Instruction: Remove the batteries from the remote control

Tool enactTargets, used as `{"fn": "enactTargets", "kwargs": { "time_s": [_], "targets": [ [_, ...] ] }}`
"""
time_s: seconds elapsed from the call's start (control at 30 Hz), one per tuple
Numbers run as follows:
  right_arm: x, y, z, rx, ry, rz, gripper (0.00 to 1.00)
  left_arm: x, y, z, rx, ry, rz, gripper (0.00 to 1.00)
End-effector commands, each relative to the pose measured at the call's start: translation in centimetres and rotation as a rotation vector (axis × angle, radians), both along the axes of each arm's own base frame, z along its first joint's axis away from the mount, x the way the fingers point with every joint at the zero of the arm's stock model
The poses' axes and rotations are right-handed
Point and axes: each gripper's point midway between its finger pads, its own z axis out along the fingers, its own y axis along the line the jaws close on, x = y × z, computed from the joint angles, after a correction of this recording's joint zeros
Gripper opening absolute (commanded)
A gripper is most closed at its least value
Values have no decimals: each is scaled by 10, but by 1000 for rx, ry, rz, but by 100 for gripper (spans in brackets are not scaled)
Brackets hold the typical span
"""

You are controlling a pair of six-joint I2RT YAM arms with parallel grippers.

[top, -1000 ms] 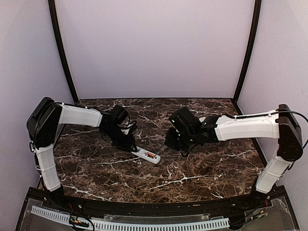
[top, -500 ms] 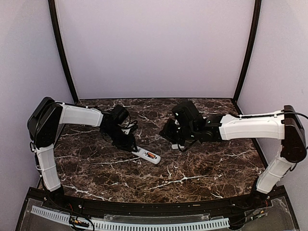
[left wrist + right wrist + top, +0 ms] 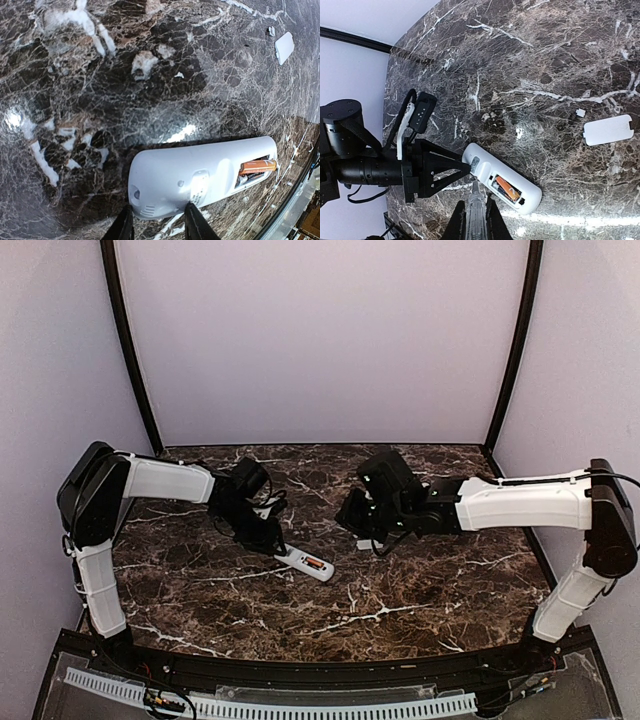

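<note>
The white remote control (image 3: pixel 306 563) lies back side up on the marble table (image 3: pixel 430 590), its battery bay open. An orange battery (image 3: pixel 506 189) sits in the bay, also seen in the left wrist view (image 3: pixel 257 166). My left gripper (image 3: pixel 274 544) is partly open, its fingertips at the remote's far end (image 3: pixel 200 172). My right gripper (image 3: pixel 353 519) hovers behind and right of the remote, shut on a thin grey rod (image 3: pixel 475 210) whose tip points at the remote (image 3: pixel 502 184) near my left gripper's fingertips (image 3: pixel 465 169).
The detached white battery cover (image 3: pixel 610 130) lies flat on the table to the right of the remote, also seen in the left wrist view (image 3: pixel 284 47), with a small white chip (image 3: pixel 580 113) beside it. Dark posts and lilac walls enclose the table.
My right gripper has drawn back from the remote, up and toward the rear. The left gripper and the remote have not moved.
</note>
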Motion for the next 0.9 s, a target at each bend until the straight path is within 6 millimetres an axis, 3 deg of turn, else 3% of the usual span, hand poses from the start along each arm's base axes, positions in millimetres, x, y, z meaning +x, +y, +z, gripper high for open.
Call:
{"fn": "enactTargets", "kwargs": {
  "time_s": [0.0,0.2,0.87],
  "targets": [
    [-3,-2,1,-81,-24,13,0,-30,-4,-38,65,87,-63,34],
    [-10,-3,-6,-187,-43,21,0,-30,-4,-38,67,88,-64,34],
    [-19,22,-22,-317,-86,85,0,-31,-5,-37,60,91,-65,34]
  ]
}}
